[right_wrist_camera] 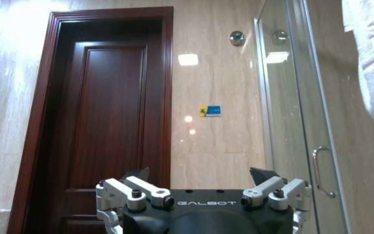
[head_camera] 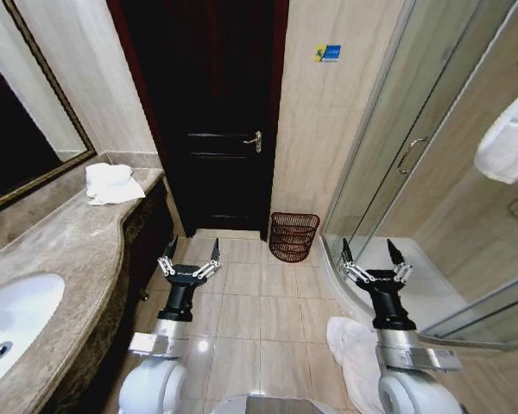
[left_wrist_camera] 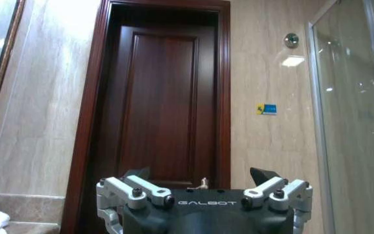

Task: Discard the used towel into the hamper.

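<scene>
The hamper [head_camera: 293, 235] is a small round basket of reddish-brown open wire weave, narrowing a little toward its base. It stands on the pale glossy tiled floor [head_camera: 259, 302] against the beige wall, between the dark wooden door [head_camera: 211, 112] and the glass shower enclosure [head_camera: 414, 155]. A crumpled white towel [head_camera: 350, 345] lies on the floor just beside the right arm, at the foot of the curved shower threshold. A second white towel [head_camera: 112, 183], loosely folded, rests at the far end of the brown marble counter [head_camera: 60, 250], which holds an oval white sink [head_camera: 13, 323] and sits under a framed mirror [head_camera: 17, 129].

The left gripper [head_camera: 190, 256] is raised above the floor tiles in front of the counter's edge, its two dark-tipped fingers spread wide with nothing between them. The right gripper [head_camera: 373, 255] is held at the same height near the shower glass, likewise spread and empty.

From the head view the floor, hamper and both towels are plain. The left wrist view looks higher, showing the panelled door, a small blue and yellow sticker [left_wrist_camera: 266, 108] on the wall and a corner of the counter towel. The right wrist view adds the shower's metal handle [right_wrist_camera: 320, 170] and a textured white towel hanging [right_wrist_camera: 372, 53] behind the glass.
</scene>
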`<state>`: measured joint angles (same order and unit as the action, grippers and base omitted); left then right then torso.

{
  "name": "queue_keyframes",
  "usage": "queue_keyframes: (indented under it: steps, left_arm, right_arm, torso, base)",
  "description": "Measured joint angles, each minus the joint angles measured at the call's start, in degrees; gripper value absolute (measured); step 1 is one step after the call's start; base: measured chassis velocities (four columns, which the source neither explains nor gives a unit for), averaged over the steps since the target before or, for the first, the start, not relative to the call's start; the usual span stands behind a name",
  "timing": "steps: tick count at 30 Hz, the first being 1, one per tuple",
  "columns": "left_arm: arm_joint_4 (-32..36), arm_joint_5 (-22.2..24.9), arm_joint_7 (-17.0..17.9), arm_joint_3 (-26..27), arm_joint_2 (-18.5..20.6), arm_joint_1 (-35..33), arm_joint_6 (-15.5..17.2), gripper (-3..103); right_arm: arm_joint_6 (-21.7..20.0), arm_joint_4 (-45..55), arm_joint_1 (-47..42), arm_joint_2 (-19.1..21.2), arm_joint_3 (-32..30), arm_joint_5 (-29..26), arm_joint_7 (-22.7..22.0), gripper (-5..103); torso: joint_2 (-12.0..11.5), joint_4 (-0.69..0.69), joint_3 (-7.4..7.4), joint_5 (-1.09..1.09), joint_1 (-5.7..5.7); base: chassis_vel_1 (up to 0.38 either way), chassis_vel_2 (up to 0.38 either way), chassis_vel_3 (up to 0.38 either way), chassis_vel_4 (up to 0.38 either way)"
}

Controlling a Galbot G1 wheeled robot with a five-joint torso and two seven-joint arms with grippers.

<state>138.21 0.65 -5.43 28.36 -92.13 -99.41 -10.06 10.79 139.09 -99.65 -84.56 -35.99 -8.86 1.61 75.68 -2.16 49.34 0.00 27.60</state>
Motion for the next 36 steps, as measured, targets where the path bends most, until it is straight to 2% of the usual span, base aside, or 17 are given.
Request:
queue_keyframes:
  steps: [16,28,36]
  left_arm:
    - [-0.85,0.23,0.08,0.37,0.00,0.49,-0.31,100]
    - [-1.42,0.06,-0.57,0.46,0.00,0.71,-1.83,100]
    - [-1.36,0.12,0.96,0.07,0.00,0.46,-1.75,100]
  right_arm:
    - [0.11,-0.87,1.08,0.45,-0.02,-0.66,0.06,100]
    - [0.31,-1.81,1.37,0.41,0.08,-0.93,0.48,100]
    - [0.75,-2.43,1.35,0.41,0.27,-0.82,0.49,100]
  torso:
    - [0.00,0.00,0.00,0.00,0.00]
    - [0.00,0.00,0.00,0.00,0.00]
    - [0.00,0.01,0.00,0.00,0.00]
  base:
    - [-0.045,0.044,0.042,-0.044]
    - [-0.076,0.073,0.071,-0.077]
    - [-0.097,0.104,0.099,-0.105]
